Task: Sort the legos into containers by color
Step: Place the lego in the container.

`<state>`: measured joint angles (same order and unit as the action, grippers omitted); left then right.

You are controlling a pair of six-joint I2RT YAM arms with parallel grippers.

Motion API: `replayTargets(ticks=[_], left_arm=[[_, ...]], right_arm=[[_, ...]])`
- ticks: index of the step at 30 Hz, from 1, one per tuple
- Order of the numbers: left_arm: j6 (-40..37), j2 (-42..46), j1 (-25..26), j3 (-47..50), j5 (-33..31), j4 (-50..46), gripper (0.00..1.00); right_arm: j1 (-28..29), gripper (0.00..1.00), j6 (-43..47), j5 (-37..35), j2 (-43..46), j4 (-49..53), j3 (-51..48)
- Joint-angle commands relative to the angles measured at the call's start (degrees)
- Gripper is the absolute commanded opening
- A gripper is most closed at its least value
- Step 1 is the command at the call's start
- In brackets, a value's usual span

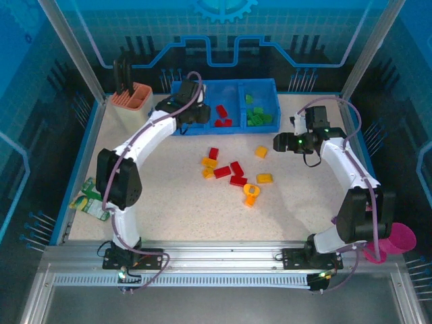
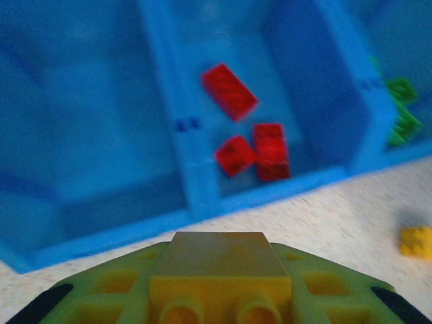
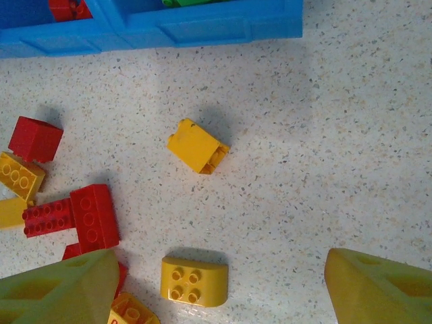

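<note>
Lying loose on the speckled table [image 1: 169, 202], in the middle between the two arms, are the unsorted legos [image 1: 229, 173]: a huddle of red and yellow-orange bricks, some touching, with one yellow block [image 3: 197, 146] apart on the side toward the tray. Just to the right of that huddle hangs the right gripper [image 1: 280, 142], its fingers [image 3: 61, 290] spread wide and holding nothing, a rounded yellow brick [image 3: 195, 281] on the table below them. Farther back, the left gripper [image 1: 194, 115] is closed on a yellow brick [image 2: 219, 270] and hangs at the near wall of the blue tray [image 1: 236, 129], by its left compartment. Three red bricks [image 2: 271, 151] lie in the middle compartment and green ones [image 1: 256, 115] in the right one.
</note>
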<state>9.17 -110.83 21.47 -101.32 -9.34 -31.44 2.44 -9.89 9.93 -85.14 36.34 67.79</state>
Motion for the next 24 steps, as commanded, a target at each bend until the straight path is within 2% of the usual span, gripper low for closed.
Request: replayTargets(ticks=[1, 6, 10, 16, 20, 24], left_arm=[[3.0, -4.2, -2.6, -0.1, -3.7, 1.2, 0.29], [4.2, -13.0, -5.4, -7.9, -3.9, 1.2, 0.29], [6.8, -22.3, -6.8, -18.8, -3.5, -2.5, 0.3], [7.9, -30.7, -7.0, -29.8, -3.7, -6.4, 0.31], [8.2, -31.7, -7.3, -29.9, -3.9, -7.2, 0.37], [8.1, -30.2, -7.3, -26.6, -4.7, -5.8, 0.48]], right_arm=[[-0.8, 0.81, 0.0, 1.8, -0.5, -0.4, -0.5], [-0.7, 0.82, 0.1, 2.2, -0.6, 0.0, -0.2], [-0.7, 0.83, 0.1, 2.6, -1.1, -0.1, -0.3], [0.0, 0.85, 0.4, 2.7, -1.5, 0.4, -0.2], [0.2, 0.86, 0.4, 2.7, -1.9, 0.2, -0.3], [0.2, 0.88, 0.4, 2.9, -2.2, -0.4, -0.6]])
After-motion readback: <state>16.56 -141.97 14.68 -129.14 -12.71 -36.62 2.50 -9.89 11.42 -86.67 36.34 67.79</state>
